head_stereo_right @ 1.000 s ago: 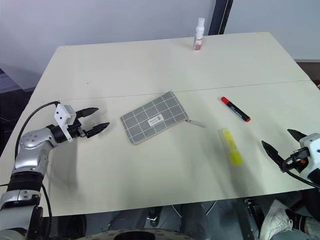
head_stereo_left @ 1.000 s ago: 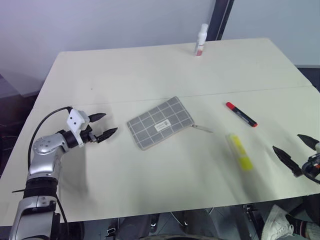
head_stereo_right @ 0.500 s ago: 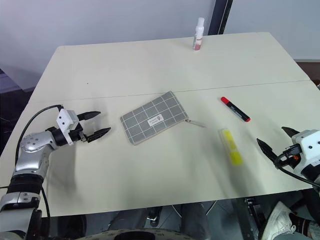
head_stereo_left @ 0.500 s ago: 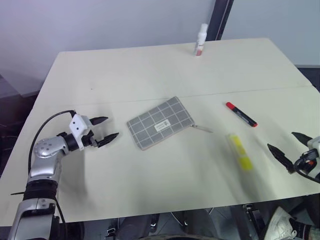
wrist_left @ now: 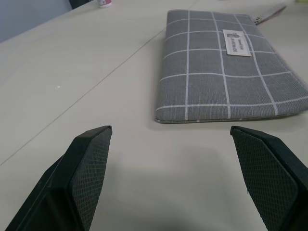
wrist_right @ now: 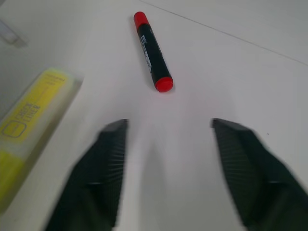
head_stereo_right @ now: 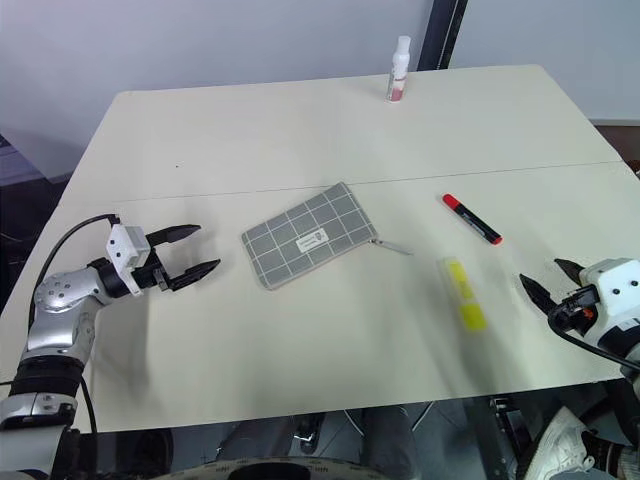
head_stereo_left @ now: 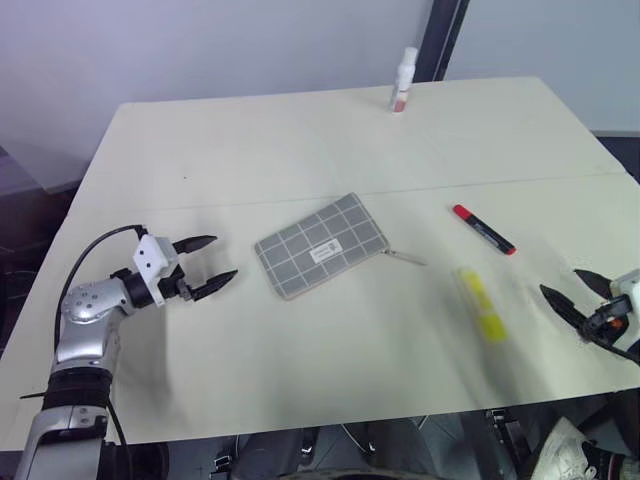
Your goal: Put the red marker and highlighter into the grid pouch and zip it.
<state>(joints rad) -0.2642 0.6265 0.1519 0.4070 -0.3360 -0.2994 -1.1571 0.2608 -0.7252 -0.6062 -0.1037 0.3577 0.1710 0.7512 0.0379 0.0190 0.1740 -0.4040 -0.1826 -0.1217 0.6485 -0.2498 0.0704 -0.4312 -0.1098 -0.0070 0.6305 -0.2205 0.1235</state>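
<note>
a pale cream table (head_stereo_left: 300, 140) is seen from above, and on it the grid pouch (head_stereo_left: 321, 245) is laid flat near the middle, grey with white grid lines, set at a slant. a small white label (wrist_left: 236, 42) is stitched on its face; dark print and a small figure can be made out on it in the left wrist view, but the words cannot be read. a zipper pull tab (head_stereo_left: 405, 258) is seen sticking out from the pouch's right end, lying on the table. to the right of the pouch, well apart from it, the red marker (head_stereo_left: 483, 229) is laid at a slant, red at both ends and black in the middle; faint white print runs along its black barrel in the right wrist view but cannot be read. just nearer than the marker, the highlighter (head_stereo_left: 479, 303) is laid, chunky and yellow; dark lettering in a small frame is borne on its pale half, too blurred to be read. a white bottle (head_stereo_left: 402, 79) with a reddish label is stood at the far edge. the left gripper (head_stereo_left: 210, 263) is held to the left of the pouch with its fingers spread wide and nothing between them. the right gripper (head_stereo_right: 545, 281) is held to the right of the highlighter, pointed toward the marker, its fingers parted with a gap and nothing held.
</note>
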